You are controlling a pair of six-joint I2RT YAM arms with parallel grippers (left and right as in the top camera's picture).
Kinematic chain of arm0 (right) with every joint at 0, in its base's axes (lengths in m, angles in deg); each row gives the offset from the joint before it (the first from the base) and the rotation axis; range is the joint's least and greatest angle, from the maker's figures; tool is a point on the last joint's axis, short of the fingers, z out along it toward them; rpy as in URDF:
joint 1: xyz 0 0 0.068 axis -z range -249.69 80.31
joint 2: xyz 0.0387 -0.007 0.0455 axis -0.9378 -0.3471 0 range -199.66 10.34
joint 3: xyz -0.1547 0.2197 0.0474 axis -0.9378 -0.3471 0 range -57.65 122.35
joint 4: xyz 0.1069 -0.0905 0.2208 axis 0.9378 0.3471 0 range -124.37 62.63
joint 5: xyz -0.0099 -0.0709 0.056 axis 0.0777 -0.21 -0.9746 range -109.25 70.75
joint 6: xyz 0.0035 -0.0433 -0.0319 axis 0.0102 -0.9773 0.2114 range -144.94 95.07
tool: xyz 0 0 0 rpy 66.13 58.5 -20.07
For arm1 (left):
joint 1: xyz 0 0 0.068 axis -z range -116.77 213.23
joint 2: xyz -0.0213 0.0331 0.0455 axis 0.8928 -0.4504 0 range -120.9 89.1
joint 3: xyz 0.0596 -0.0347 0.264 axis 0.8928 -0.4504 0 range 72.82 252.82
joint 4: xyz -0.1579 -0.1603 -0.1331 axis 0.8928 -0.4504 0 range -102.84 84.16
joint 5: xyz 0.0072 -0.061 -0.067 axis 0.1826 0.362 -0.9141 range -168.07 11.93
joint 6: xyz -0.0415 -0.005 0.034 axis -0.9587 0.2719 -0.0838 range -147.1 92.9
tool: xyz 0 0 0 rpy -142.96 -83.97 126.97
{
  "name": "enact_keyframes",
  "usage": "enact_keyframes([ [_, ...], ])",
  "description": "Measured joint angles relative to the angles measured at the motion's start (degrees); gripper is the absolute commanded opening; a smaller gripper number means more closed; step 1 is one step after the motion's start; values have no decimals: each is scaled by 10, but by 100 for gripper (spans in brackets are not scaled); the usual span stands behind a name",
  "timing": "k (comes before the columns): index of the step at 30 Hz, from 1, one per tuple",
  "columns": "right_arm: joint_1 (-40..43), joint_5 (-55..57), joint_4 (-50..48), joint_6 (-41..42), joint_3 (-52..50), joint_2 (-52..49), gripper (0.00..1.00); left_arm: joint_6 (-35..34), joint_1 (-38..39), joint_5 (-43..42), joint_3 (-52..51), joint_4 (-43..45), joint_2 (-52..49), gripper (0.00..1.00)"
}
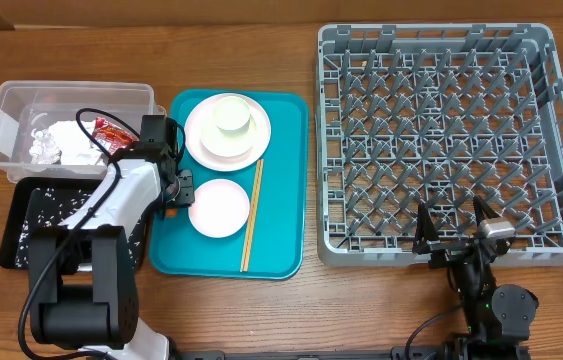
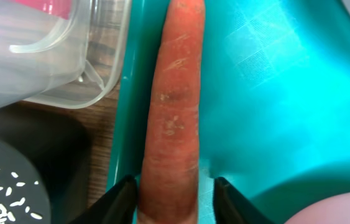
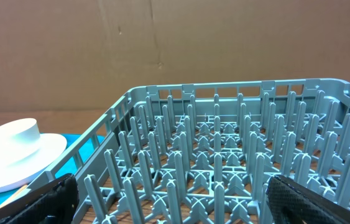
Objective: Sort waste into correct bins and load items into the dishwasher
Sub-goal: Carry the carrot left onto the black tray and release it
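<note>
One carrot (image 2: pixel 171 112) lay along the left edge of the teal tray (image 2: pixel 274 106), its end between the parted fingers of the left pincer (image 2: pixel 178 200), unclamped. The right pincer (image 3: pixel 181 202) gaped wide before the single grey rack (image 3: pixel 224 155).

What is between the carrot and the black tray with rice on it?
Only the teal tray's raised rim and a strip of table lie between the carrot and the black tray. The clear tub's corner sits just beside that path.
</note>
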State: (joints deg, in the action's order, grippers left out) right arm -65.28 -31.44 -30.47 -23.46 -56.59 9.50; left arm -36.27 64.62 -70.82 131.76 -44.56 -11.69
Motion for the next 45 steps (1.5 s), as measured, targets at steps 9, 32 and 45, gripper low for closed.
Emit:
enact_keyframes([
  [9, 0, 0, 0, 0, 0, 0, 100, 2, 0, -12, 3, -12, 0, 14],
  [32, 0, 0, 0, 0, 0, 0, 100, -59, -27, -26, 136, -251, 154, 4],
  [45, 0, 0, 0, 0, 0, 0, 100, -180, -268, -29, 100, -223, 217, 4],
])
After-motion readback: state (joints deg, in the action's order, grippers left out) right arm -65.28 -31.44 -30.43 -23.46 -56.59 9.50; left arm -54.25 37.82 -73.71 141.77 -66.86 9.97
